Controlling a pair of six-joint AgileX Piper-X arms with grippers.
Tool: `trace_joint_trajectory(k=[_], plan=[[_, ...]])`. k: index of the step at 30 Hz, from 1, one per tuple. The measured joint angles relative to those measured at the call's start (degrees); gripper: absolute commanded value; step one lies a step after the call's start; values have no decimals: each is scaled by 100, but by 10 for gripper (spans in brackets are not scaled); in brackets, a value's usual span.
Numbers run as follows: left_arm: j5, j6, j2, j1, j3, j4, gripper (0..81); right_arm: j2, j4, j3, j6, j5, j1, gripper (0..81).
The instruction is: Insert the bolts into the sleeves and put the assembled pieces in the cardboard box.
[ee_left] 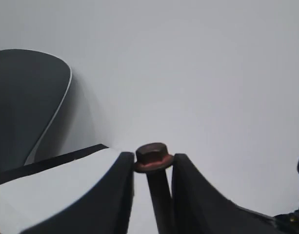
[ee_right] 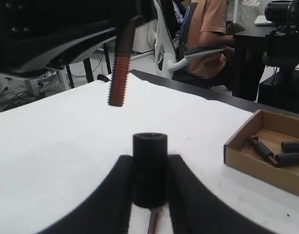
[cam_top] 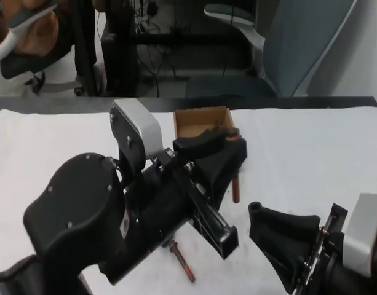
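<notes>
- The bolt hangs over the table with its threaded end down, slightly tilted. It is just in front of the cardboard box, on the side toward the arms.
- The left gripper holds the bolt just under its hexagonal head. Its fingers are narrow and press on either side of the shank.
- The sleeve, a short black tube, stands upright with its open end up. It is below the bolt's tip and apart from it, so the bolt is not yet in it.
- The right gripper clamps the sleeve, with its fingers closed against the sleeve's sides. In the high view it is farther toward the camera than the cardboard box and off to the box's right.
- The cardboard box sits open on the table. Several dark assembled pieces lie on its floor, one showing a coppery shank.
- A second, loose bolt lies flat on the table. It is well apart from the cardboard box and nearer the camera.
- The table under the cardboard box is covered in white.
- A grey-blue chair stands beyond the cardboard box, past the table's far edge.
</notes>
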Motion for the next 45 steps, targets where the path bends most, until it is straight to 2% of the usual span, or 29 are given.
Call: trace_joint_trajectory(k=[5,11,20,45], plan=[[-64,-10,0,-154,0,-117,18,349,-232,-89,165,-90,0,6],[-130,-10,0,-156,8,-146,18,624,-753,-121,209,-277,0,6],[-190,147,0,-156,8,-149,18,621,-861,-129,513,-709,0,6],[-170,186,0,-163,8,25,4,634,-1135,-147,512,-544,0,6]])
